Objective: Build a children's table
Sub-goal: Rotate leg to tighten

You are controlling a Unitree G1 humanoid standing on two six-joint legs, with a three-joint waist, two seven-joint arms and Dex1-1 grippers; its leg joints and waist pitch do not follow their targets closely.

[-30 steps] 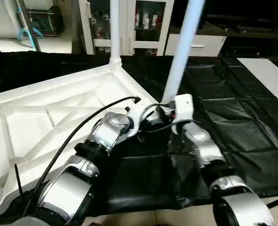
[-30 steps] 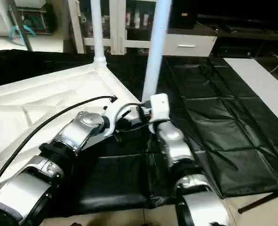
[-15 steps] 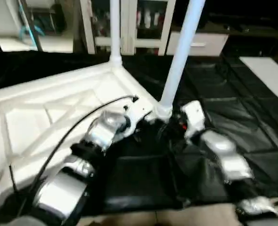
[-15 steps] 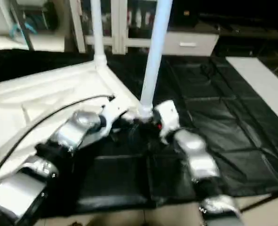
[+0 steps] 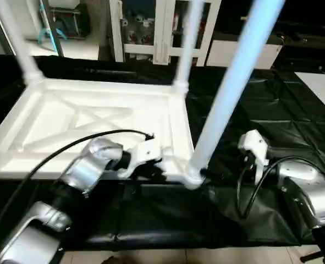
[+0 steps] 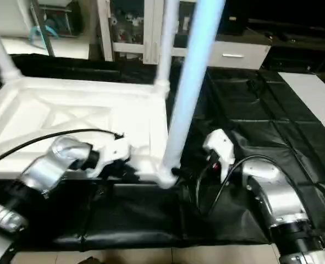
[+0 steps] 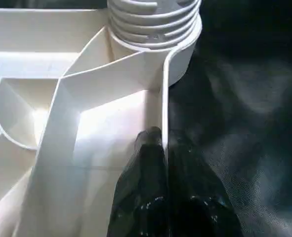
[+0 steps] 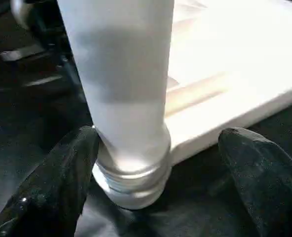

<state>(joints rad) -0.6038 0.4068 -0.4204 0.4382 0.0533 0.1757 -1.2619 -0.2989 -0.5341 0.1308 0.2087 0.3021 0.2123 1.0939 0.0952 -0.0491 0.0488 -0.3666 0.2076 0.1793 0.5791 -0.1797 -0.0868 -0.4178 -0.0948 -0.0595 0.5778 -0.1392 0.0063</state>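
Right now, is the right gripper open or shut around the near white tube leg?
Open: the right gripper has its black fingers spread either side of the white tube leg, apart from it.

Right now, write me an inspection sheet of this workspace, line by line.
Surface: black cloth-covered work table, creased, hanging over the near edge.
Job's things: white plastic children's table top lies ribbed underside up; three white tube legs stand in its corners, the nearest leg at the near right corner.
Clutter: nothing seen.
Grippers: left gripper, fingers shut on the top's rim wall beside the threaded leg socket; right gripper, fingers open either side of the nearest leg's base, not touching.
Cables: black cable over the left forearm; another loops at the right wrist.
Surroundings: white cabinets behind.
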